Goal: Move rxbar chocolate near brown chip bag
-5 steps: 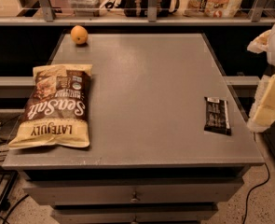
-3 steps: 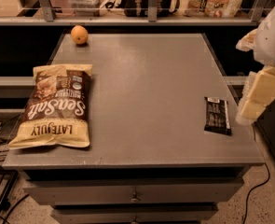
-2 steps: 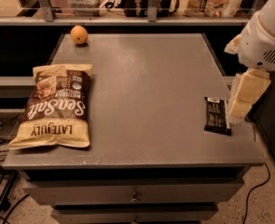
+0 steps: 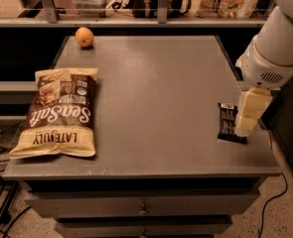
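Hovering with the gripper [image 4: 245,128] at the right edge of the flat, glossy black, white-printed rxbar chocolate [image 4: 227,123], its opening impossible to tell.

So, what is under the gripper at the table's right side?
A black snack bar lies flat on the grey table. The gripper hides its right edge, so contact cannot be judged.
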